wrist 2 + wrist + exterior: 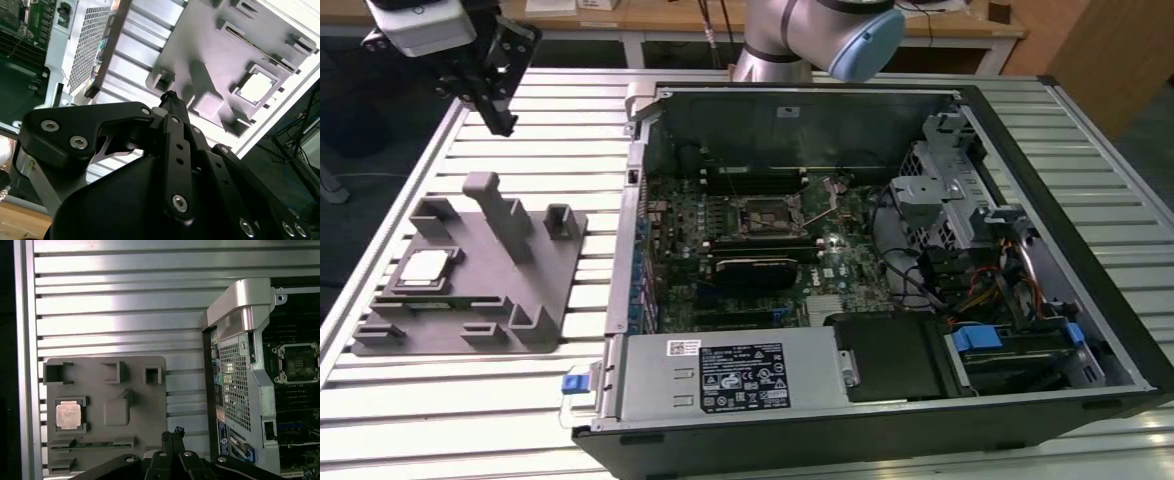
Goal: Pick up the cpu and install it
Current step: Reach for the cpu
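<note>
Well, the cpu [424, 268] lies flat in its little spot on the grey plate [540, 300]. The plate sits on the metal table [467, 400], beside the open computer case [854, 440]. The gripper [500, 124] hangs in the air, well apart from the cpu, fingers pressed together, holding nothing.

Exterior view: we stand off the arm, high up, looking down at a slant over the slatted table [494, 420]. The whole open computer case [787, 120] and the grey plate [540, 290] are in frame.

First wrist view: we face straight down from well above, with the gripper [173, 433] tips in the foreground.

Second wrist view: we sit close behind the gripper body, looking obliquely past it.

All three share the plate, the chip [426, 268] on it, and the case wall nearest the plate.
</note>
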Robot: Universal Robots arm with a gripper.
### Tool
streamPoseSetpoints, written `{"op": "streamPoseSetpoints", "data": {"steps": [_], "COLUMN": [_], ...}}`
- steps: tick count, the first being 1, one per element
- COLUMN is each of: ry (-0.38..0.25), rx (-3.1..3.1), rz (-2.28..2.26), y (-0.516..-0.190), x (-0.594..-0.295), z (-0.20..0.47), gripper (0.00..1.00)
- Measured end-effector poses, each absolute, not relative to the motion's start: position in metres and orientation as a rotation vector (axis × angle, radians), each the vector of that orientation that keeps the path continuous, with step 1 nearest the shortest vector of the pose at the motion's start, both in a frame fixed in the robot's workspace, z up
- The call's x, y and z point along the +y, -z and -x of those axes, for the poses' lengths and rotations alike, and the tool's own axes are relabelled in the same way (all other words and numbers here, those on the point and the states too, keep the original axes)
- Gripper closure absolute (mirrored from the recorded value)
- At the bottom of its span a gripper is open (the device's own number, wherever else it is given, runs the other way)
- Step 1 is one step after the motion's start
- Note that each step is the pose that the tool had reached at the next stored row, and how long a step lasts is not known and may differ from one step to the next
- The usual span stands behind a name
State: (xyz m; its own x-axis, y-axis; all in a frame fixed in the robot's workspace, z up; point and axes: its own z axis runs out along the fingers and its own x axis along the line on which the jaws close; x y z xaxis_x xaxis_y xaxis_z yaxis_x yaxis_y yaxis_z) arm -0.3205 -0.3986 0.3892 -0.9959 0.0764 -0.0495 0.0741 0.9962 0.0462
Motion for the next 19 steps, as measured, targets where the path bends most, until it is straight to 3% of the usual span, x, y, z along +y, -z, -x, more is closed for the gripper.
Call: {"op": "streamPoseSetpoints", "data": {"steps": [19], "ry": [-0.069], "rx": [3.085], "rz": [-0.116], "y": [-0.387], "x": [-0.399], "z": [0.370], "gripper": [0.89]}}
